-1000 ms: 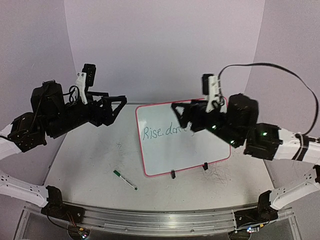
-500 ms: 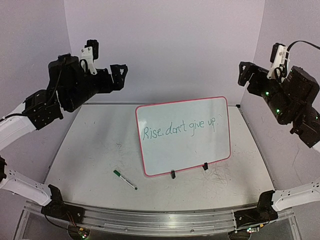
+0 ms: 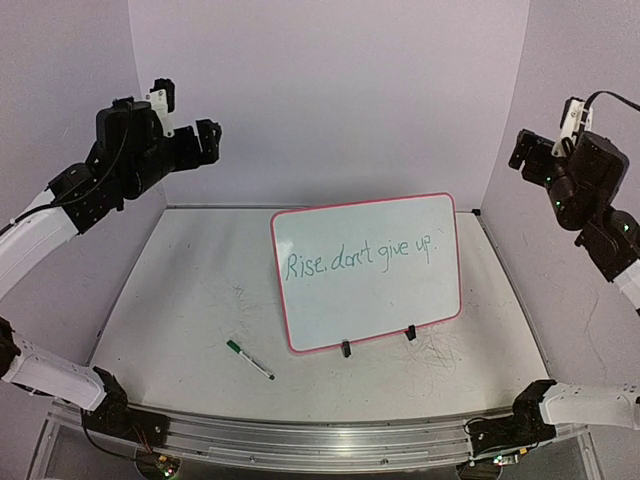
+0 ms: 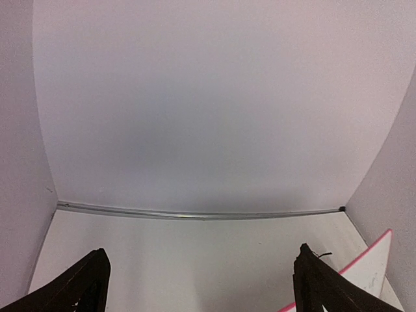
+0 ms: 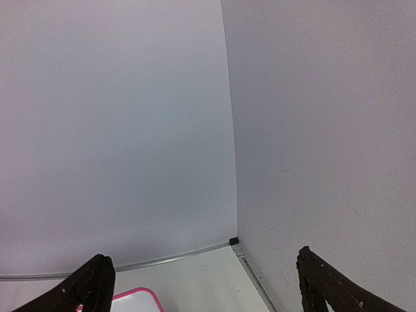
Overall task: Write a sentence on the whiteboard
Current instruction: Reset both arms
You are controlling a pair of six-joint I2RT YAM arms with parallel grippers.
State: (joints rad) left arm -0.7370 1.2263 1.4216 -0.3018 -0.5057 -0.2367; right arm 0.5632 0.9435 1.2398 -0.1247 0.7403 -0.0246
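The black two-finger left gripper (image 3: 208, 142) is being drawn back upward, jaws released and empty. The glossy white, pink-framed whiteboard (image 3: 380, 300), standing well below and between both jaws, is being left uncovered, its sentence judged finished. The black right gripper (image 3: 525, 155) is being withdrawn likewise, jaws released.

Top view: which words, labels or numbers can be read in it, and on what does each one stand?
"Rise, don't give up." - handwritten across the whiteboard.
Marker: any print on it is too small to read.
Nothing else is readable in any view.
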